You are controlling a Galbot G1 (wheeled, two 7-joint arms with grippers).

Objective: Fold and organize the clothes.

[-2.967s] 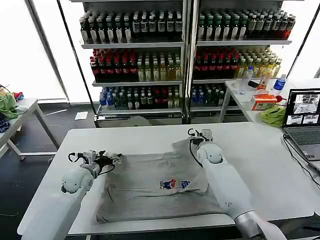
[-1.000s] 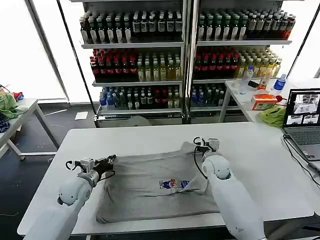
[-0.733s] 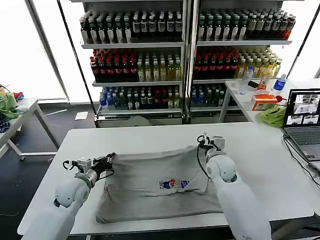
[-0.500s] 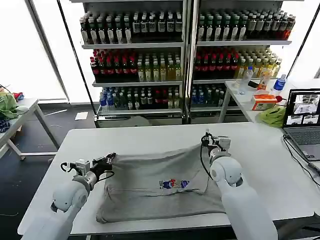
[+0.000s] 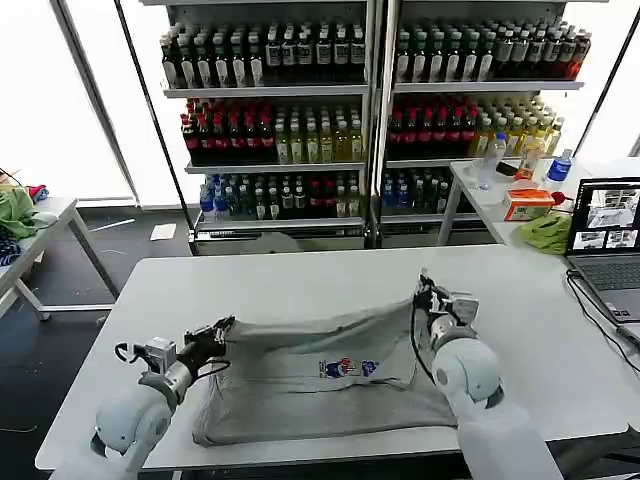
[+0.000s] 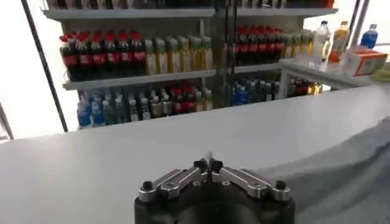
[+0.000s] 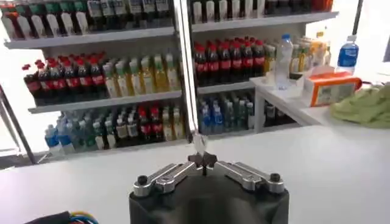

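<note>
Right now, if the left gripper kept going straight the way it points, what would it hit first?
The left gripper is shut on the grey T-shirt edge. Beyond it lies bare white table, then likely the drink shelves, though depth is unclear.

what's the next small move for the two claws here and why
Probably carry the pinched edge toward the robot and lay it over the near hem. The left claw and right claw, both closed, hold the far edge of the grey T-shirt lifted off the white table, with the near part lying flat.
</note>
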